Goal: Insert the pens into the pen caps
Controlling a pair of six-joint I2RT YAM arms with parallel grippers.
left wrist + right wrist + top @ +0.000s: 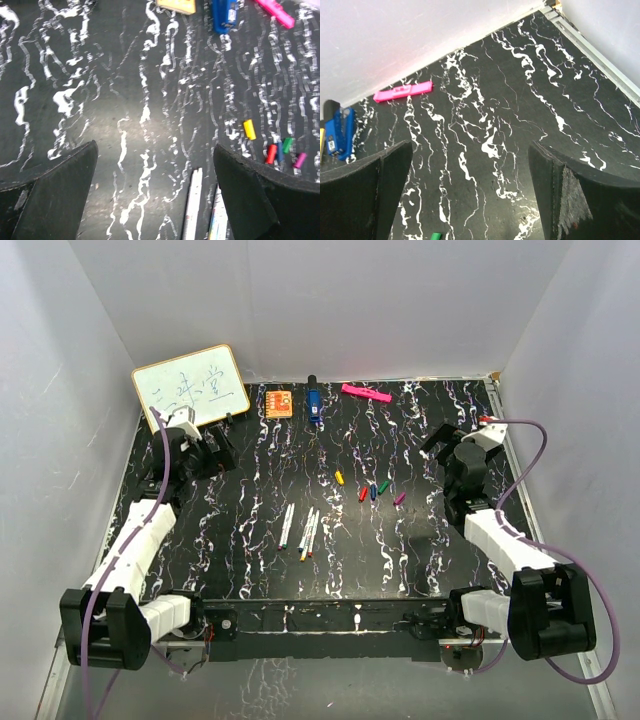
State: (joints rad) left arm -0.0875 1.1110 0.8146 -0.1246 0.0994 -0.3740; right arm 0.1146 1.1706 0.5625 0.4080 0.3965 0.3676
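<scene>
Several white pens (300, 528) lie side by side at the middle of the black marbled table (330, 560). The caps lie to their right: yellow (339, 477), red (363, 493), blue (373, 492), green (383, 486) and purple (399, 498). My left gripper (212, 455) is open and empty at the far left, away from the pens. The left wrist view shows its gripper (154, 146) above bare table, with two pens (192, 205) and the caps (249, 129) ahead to the right. My right gripper (440, 445) is open and empty, right of the caps. The right wrist view shows its gripper (470, 145) and the green cap (435, 236).
A small whiteboard (190, 387) leans at the back left. An orange square (279, 403), a chunky blue object (313, 403) and a pink bar (366, 393) lie along the back edge. White walls close in three sides.
</scene>
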